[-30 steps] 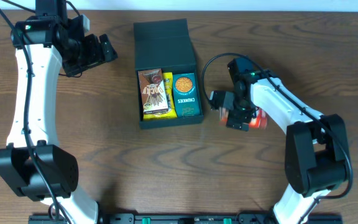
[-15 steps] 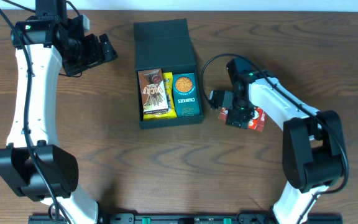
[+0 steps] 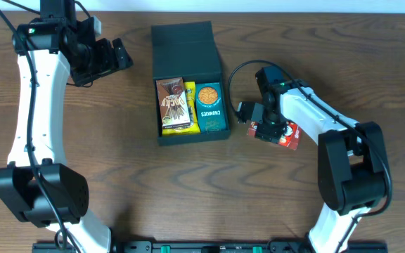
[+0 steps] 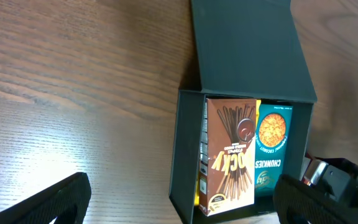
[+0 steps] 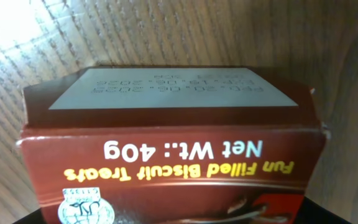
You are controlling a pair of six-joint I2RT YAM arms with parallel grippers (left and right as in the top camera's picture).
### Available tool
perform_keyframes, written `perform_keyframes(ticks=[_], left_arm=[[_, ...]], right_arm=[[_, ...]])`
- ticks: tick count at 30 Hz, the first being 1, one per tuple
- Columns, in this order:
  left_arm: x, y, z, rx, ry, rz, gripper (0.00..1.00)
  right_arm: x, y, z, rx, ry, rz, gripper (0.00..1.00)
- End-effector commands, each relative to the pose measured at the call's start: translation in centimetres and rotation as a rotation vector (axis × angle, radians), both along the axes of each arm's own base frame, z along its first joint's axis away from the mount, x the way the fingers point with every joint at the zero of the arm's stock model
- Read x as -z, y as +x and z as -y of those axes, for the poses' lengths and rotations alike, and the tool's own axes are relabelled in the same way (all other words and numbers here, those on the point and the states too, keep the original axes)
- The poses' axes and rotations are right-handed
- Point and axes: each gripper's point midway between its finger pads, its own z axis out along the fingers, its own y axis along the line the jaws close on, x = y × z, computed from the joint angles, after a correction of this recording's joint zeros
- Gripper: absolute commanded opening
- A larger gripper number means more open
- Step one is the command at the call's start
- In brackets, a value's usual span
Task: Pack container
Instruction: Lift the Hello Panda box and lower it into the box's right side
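Observation:
The dark container sits open at the table's middle, its lid laid back. Inside lie a brown Pocky box, a yellow packet and a teal Chunkies carton. My right gripper is just right of the container, closing on a red biscuit box that fills the right wrist view. My left gripper is open and empty, up and to the left of the container. The left wrist view looks down on the container.
A black cable loops from the right arm beside the container's right wall. The wooden table runs in front of the container. Both arm bases stand at the front edge.
My right gripper and the red biscuit box have shifted slightly left, toward the container. The left arm has not moved.

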Motion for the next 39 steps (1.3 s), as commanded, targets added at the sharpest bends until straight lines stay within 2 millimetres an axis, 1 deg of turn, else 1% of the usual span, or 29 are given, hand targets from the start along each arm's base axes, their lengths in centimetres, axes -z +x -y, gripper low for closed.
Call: perform_keyframes(ticks=[1, 4, 7, 10, 13, 18, 19, 24, 28, 32, 34, 39], left_arm=[[0.3, -0.1, -0.2, 0.014, 0.013, -0.002, 0.95], [0.3, -0.1, -0.2, 0.014, 0.013, -0.002, 0.95], [0.3, -0.1, -0.2, 0.013, 0.013, -0.003, 0.95], [0.3, -0.2, -0.2, 0.010, 0.011, -0.005, 0.95], [0.3, -0.2, -0.2, 0.010, 0.011, -0.008, 0.95], [0.3, -0.2, -0.2, 0.010, 0.011, -0.007, 0.95], [0.3, -0.2, -0.2, 0.011, 0.011, -0.007, 0.95], [0.3, -0.2, -0.2, 0.010, 0.012, -0.007, 0.95], [0.3, -0.2, -0.2, 0.010, 0.012, -0.007, 0.95], [0.3, -0.2, -0.2, 0.010, 0.012, -0.007, 0.95], [0.3, -0.2, -0.2, 0.010, 0.012, -0.007, 0.95], [0.3, -0.1, -0.4, 0.004, 0.012, -0.005, 0.95]], right_arm=[[-0.7, 1.2, -0.8, 0.063, 0.038, 0.026, 0.71], [-2.2, 2.5, -1.3, 0.099, 0.065, 0.055, 0.73], [-4.1, 3.9, -2.2, 0.134, 0.104, 0.087, 0.73], [-6.5, 5.3, -3.7, 0.145, 0.182, 0.110, 0.74], [-8.4, 6.5, -4.8, 0.181, 0.248, 0.138, 0.74], [-11.1, 7.4, -6.5, 0.200, 0.337, 0.154, 0.73], [-11.3, 7.5, -6.7, 0.203, 0.343, 0.157, 0.73], [-11.8, 7.1, -7.8, 0.191, 0.365, 0.144, 0.73], [-13.7, 7.1, -9.8, 0.194, 0.417, 0.145, 0.73], [-15.6, 6.9, -12.1, 0.185, 0.498, 0.137, 0.72], [-16.1, 6.5, -13.2, 0.187, 0.528, 0.123, 0.72], [-16.2, 4.8, -16.2, 0.195, 0.557, 0.078, 0.72]])
